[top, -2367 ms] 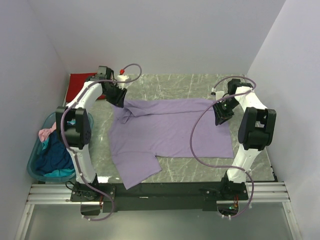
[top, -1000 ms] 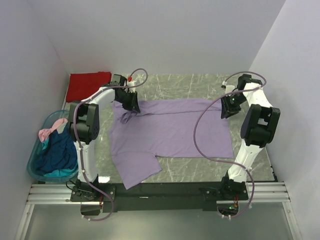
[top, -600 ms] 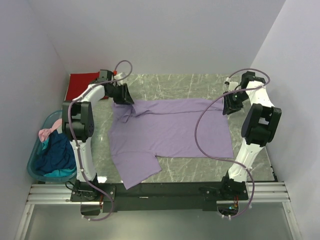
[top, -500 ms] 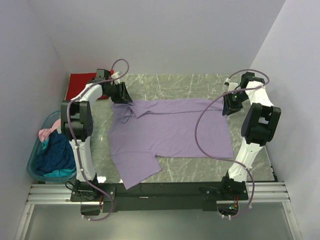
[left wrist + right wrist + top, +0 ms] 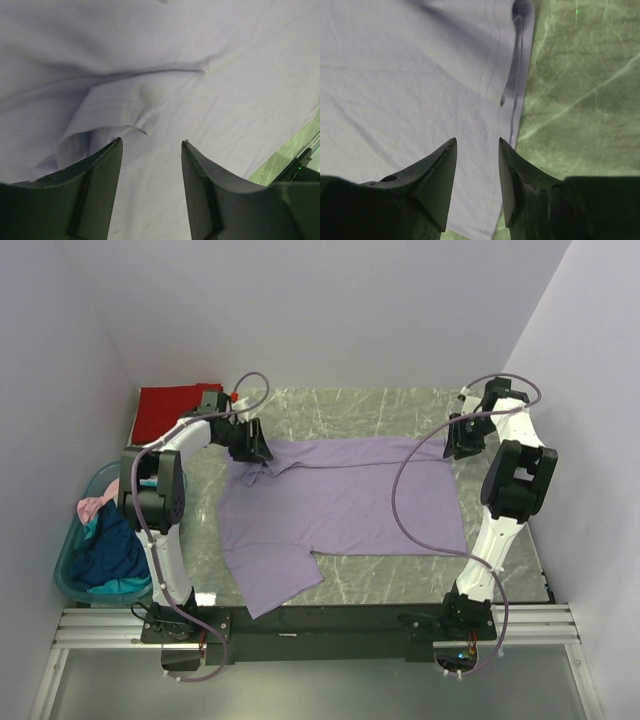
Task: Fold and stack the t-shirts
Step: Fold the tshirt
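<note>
Stretching lengthwise from one gripper to the other, the soft light purple short-sleeved t-shirt [image 5: 340,505] lies flat on the green marbled table [image 5: 370,410]. The left gripper [image 5: 151,145], jaws spread and empty, hangs just above a rumpled fold. The right gripper [image 5: 477,142], likewise spread, hangs above the opposite hemmed edge. No writing shows.

Translucent teal tub [image 5: 90,592] left of the green marbled tabletop [image 5: 350,410], pale walls [image 5: 330,310] around.
</note>
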Robot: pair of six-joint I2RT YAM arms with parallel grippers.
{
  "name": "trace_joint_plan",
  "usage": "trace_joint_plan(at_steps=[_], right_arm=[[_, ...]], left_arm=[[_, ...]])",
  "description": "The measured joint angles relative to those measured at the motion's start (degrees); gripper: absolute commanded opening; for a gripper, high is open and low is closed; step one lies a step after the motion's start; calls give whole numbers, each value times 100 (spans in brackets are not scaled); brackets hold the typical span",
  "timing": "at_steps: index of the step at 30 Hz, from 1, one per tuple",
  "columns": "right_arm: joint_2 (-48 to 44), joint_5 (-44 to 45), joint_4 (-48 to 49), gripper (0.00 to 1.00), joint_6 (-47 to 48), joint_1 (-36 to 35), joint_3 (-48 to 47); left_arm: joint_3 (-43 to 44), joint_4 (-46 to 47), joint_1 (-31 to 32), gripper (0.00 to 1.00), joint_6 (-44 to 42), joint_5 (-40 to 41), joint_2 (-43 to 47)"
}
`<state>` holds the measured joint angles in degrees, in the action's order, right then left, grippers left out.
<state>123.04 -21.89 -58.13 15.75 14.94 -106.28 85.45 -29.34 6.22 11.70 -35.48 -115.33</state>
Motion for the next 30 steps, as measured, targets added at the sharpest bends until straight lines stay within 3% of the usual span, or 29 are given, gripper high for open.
trace_joint_plan(at_steps=[11,23,26,30], right_arm=[[780,-168,118,49,-514,9,-334],[953,-439,118,33,-704,9,-367],[957,-472,118,29,-732,9,-439],[960,-503,133,20,-750,9,-522]], left_arm=[[-133,0,358,58,17,262,-4],[-125,-24,501,56,136,544,-339],[-42,-70,525,50,166,540,-450],[15,-94,535,28,184,549,-476]])
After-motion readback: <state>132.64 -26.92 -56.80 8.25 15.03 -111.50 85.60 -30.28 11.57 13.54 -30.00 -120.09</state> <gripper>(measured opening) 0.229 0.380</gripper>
